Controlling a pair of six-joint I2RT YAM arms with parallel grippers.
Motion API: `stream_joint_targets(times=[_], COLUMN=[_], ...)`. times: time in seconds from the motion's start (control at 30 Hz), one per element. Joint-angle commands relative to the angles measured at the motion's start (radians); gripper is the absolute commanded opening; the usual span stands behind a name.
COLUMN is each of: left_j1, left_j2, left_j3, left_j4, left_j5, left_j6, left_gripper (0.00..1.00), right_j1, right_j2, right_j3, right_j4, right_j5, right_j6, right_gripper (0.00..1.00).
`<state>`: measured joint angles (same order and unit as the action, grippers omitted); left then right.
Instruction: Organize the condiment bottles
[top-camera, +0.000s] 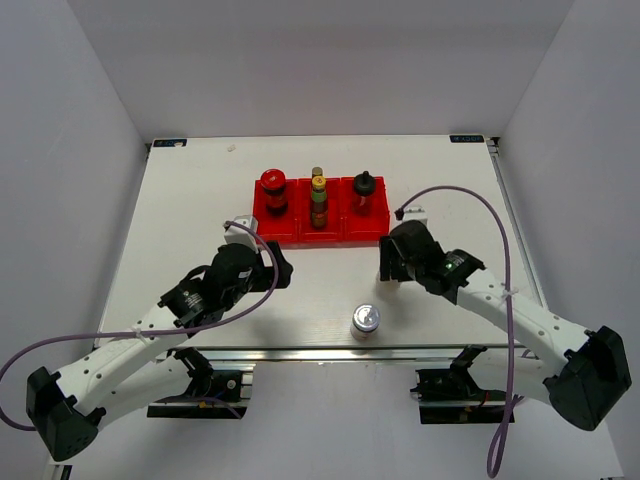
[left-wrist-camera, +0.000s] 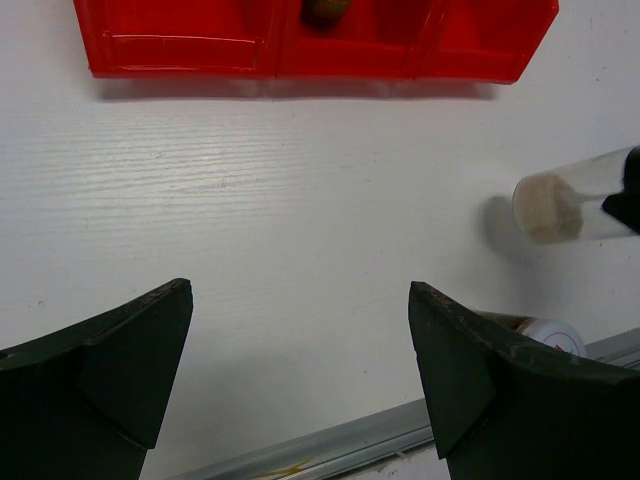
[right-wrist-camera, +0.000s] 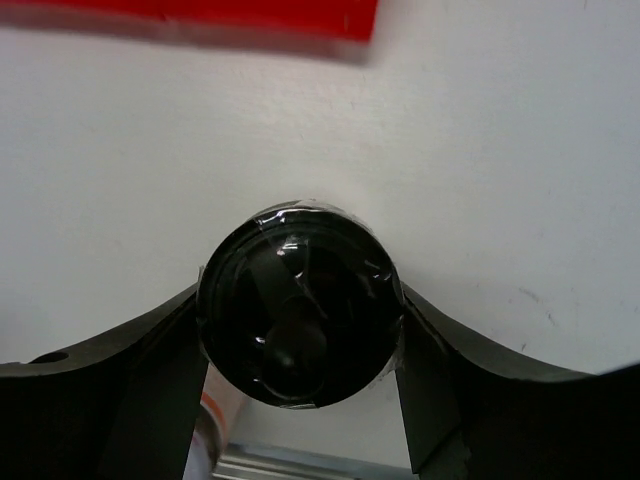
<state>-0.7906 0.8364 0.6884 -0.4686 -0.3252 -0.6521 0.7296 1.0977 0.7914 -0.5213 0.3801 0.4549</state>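
My right gripper (top-camera: 392, 268) is shut on a dark-lidded jar (right-wrist-camera: 300, 320), jaws on both sides of its lid (right-wrist-camera: 300, 330). The jar's clear body with tan contents shows in the left wrist view (left-wrist-camera: 555, 205), low over the table right of the bins' front. A silver-lidded jar (top-camera: 365, 319) stands near the front edge. The joined red bins (top-camera: 300, 238) hold a red-lidded jar (top-camera: 272, 186) on the left, a yellow-capped bottle (top-camera: 319, 196) with a thin bottle behind it in the middle, and a black-lidded jar (top-camera: 365, 188) on the right. My left gripper (top-camera: 274, 266) is open and empty (left-wrist-camera: 300, 300).
The table's metal front rail (left-wrist-camera: 330, 445) runs just below the left fingers. The red bins' front wall (left-wrist-camera: 180, 55) lies ahead of the left gripper, and their corner (right-wrist-camera: 200, 15) lies ahead of the right one. White walls enclose the table.
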Motion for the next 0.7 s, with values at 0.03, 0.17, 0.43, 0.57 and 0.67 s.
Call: stream_joint_targets(times=[0.03, 0.17, 0.43, 0.57, 0.67], left_j1=[0.001, 0.001, 0.001, 0.001, 0.001], left_j2=[-0.007, 0.000, -0.007, -0.002, 0.001], left_j3=[-0.010, -0.013, -0.015, -0.016, -0.023], left_j4=[-0.010, -0.018, -0.022, -0.022, -0.021], left_j5=[-0.031, -0.046, -0.063, -0.066, -0.069], left_j6=[-0.003, -0.004, -0.014, -0.014, -0.012], left_gripper=[0.98, 0.98, 0.98, 0.98, 0.98], right_j1=[0.005, 0.002, -0.081, -0.117, -0.144], right_j2=[0.017, 0.178, 0.407, 0.448, 0.475], right_j3=[0.199, 0.331, 0.509, 0.506, 0.497], right_j4=[0.147, 0.172, 0.231, 0.317, 0.372], right_j5=[0.019, 0.085, 0.094, 0.053, 0.026], right_j6=[-0.079, -0.101, -0.122, -0.156, -0.154], right_gripper=[0.44, 0.45, 0.44, 0.43, 0.42])
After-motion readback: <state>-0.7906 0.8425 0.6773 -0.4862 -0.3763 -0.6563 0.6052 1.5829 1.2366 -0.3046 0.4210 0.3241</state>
